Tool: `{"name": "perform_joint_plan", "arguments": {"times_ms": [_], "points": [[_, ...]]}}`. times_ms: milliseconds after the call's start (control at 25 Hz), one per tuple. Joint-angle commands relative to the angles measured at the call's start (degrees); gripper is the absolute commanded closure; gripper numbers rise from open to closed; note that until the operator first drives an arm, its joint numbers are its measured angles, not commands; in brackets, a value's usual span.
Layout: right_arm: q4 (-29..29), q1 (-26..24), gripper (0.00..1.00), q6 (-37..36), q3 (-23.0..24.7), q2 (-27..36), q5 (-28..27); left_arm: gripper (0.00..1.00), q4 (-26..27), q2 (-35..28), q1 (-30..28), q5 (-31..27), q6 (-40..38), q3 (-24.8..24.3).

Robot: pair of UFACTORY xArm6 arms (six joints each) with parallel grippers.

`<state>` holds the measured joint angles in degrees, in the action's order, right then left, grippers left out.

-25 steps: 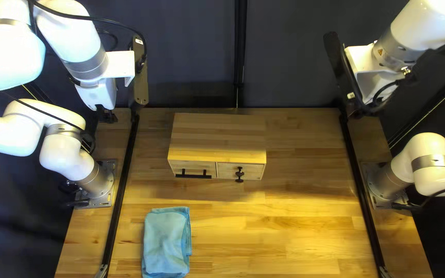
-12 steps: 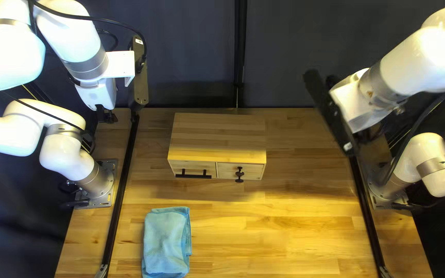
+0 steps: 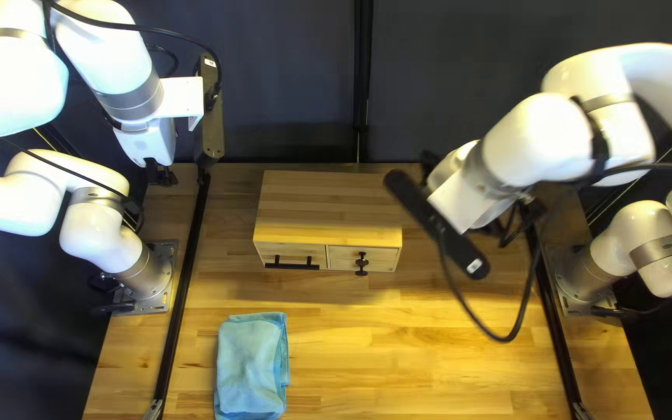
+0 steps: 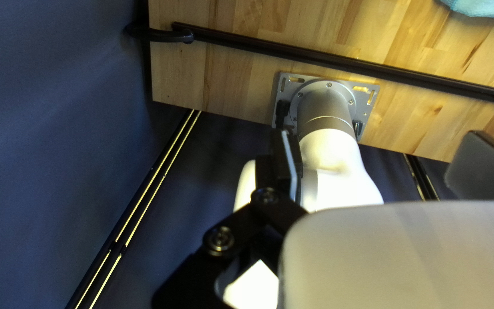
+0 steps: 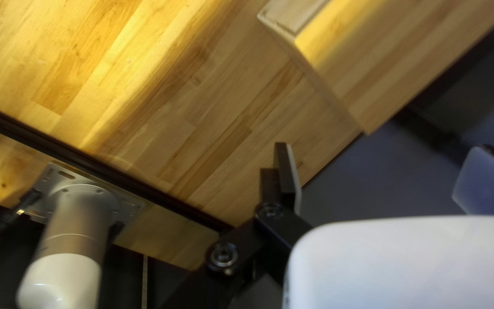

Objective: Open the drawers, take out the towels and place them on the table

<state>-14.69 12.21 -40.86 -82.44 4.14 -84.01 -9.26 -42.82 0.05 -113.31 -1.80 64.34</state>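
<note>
Boxy wooden drawer chest [image 3: 327, 216] sits at the middle of the table [image 3: 429, 350], soft folded blue towel [image 3: 251, 364] by its near edge; left tool [image 3: 158, 172] and right tool [image 5: 384, 171] gape wide, empty

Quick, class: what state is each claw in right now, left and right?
Left claw: open, holding nothing.
Right claw: open, holding nothing.

wooden chest [image 3: 327, 216] mid-worktop [image 3: 429, 350], both drawers [image 3: 327, 256] shut; folded blue towel [image 3: 251, 364] at its seven o'clock, right arm [image 3: 522, 151] at its three.
</note>
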Motion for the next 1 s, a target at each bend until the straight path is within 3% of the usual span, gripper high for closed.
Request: {"name": "perform_joint_plan", "arguments": {"times_ms": [40,840,1000], "points": [[-0.3,-0.27,0.0,-2.68,-1.69,-3.4,0.72,0.0,0.0,0.0,0.0,0.0,0.0,0.0],[-0.3,-0.27,0.0,-2.68,-1.69,-3.4,0.72,0.0,0.0,0.0,0.0,0.0,0.0,0.0],[-2.31,1.06,0.0,-5.27,-3.62,-6.43,-0.28,0.0,0.0,0.0,0.0,0.0,0.0,0.0]]}}
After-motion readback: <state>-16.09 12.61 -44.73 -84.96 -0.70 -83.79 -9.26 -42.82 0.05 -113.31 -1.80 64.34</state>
